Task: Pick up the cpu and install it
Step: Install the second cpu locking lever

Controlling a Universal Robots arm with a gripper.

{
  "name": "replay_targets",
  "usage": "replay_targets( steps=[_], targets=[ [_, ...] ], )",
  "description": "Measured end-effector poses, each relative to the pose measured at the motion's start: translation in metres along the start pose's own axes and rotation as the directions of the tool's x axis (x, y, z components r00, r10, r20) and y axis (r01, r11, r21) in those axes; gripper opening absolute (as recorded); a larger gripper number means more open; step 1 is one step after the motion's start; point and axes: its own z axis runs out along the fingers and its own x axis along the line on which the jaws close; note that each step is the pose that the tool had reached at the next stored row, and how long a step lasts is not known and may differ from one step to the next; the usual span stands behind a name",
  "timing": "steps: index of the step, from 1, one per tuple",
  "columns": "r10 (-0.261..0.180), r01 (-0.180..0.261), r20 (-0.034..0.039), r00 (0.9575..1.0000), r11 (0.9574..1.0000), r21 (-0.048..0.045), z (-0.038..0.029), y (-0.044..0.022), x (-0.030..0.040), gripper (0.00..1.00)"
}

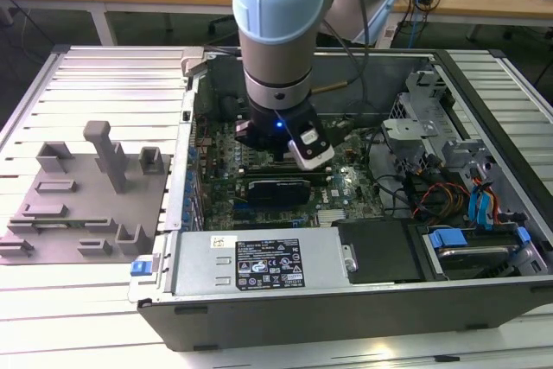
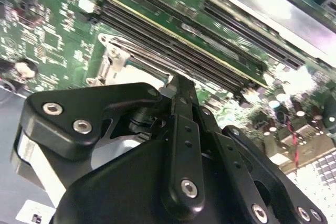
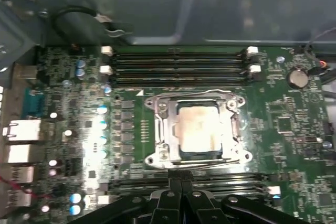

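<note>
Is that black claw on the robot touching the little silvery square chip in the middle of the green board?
Apart. In the first wrist view the black gripper sits short of the metal socket frame; the pale silvery square cpu lies bare inside it.

A pale silvery top is shown on the cpu (image 3: 198, 129), framed by a metal-rimmed socket (image 3: 195, 130). The motherboard (image 3: 294, 124) is coloured green, the gripper (image 2: 178, 90) black, the arm (image 1: 278, 23) light blue-grey, and the fixture tray (image 1: 82, 205) grey.
</note>
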Motion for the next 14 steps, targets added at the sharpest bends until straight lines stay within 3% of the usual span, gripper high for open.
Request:
replay_targets(
  steps=[2,4,9,12,14],
  targets=[
    [0.003,-0.003,0.0001,1.0000,1.0000,0.0004,0.0014,0.0010,-0.0090,0.11],
    [0.004,-0.004,-0.0001,1.0000,1.0000,0.0007,0.0026,0.0034,-0.0130,0.11],
    [0.004,-0.004,0.0000,1.0000,1.0000,0.0015,0.0086,0.0212,-0.0159,0.11],
    [0.005,-0.005,-0.0008,1.0000,0.9999,0.0131,0.0107,0.0263,-0.0217,0.11],
    [0.004,-0.004,-0.0014,1.0000,0.9999,0.0160,0.0110,0.0271,-0.0234,0.11]
  ],
)
